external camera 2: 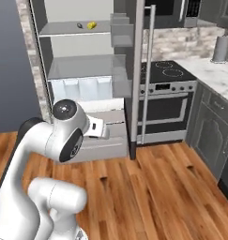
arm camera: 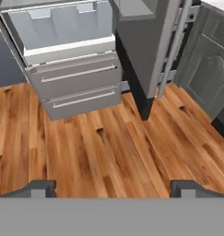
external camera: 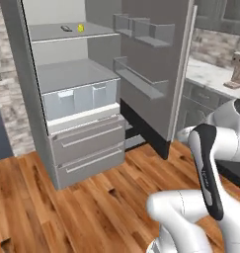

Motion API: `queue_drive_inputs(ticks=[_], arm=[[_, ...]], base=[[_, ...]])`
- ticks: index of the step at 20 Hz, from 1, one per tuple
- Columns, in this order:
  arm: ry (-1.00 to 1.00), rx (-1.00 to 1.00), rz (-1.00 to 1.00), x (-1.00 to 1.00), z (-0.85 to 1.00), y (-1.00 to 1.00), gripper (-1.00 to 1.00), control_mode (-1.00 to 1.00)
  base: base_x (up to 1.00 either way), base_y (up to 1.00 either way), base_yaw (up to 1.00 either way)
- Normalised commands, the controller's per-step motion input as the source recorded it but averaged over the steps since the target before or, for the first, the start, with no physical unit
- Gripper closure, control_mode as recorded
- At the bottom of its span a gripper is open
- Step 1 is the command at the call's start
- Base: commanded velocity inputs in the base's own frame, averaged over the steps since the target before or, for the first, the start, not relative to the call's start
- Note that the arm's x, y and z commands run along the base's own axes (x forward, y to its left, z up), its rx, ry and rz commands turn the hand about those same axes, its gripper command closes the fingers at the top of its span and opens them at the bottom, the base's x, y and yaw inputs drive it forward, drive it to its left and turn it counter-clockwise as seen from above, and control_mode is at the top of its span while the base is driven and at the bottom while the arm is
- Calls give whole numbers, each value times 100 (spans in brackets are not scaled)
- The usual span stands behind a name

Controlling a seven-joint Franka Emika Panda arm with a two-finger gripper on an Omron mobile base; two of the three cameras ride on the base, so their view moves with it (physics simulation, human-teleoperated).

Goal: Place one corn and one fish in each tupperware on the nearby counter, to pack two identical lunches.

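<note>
The fridge point(external camera: 77, 94) is standing with its door point(external camera: 156, 74) swung wide, and on its upper shelf point(external camera: 67, 33) a corn point(external camera: 80, 28) is lying near the right end, with a small dark fish point(external camera: 66, 28) sitting just beside it on the left, the two apart. From the right base view the same corn point(external camera 2: 91, 25) and fish point(external camera 2: 79, 26) are showing on that shelf near its front edge. The gripper point(arm camera: 114, 186) is hanging over the wooden floor point(arm camera: 109, 147) in front of the fridge drawers point(arm camera: 76, 83), its fingers point(arm camera: 39, 188) standing wide apart and holding nothing. A marble bench point(external camera 2: 214, 77) is running along the right wall beside the stove point(external camera 2: 169, 93), with a paper towel roll point(external camera 2: 220, 48) standing on it near the back edge.
</note>
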Motion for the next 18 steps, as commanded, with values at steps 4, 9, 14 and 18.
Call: queue_drive_inputs(ticks=[4,9,14,18], arm=[[0,0,0,0,0,0,-100,100],[0,0,0,0,0,0,-100,100],[0,0,0,0,0,0,-100,100],[0,0,0,0,0,0,-100,100]], base=[[67,63,37],[100,3,5],[100,0,0],[100,-11,-1]])
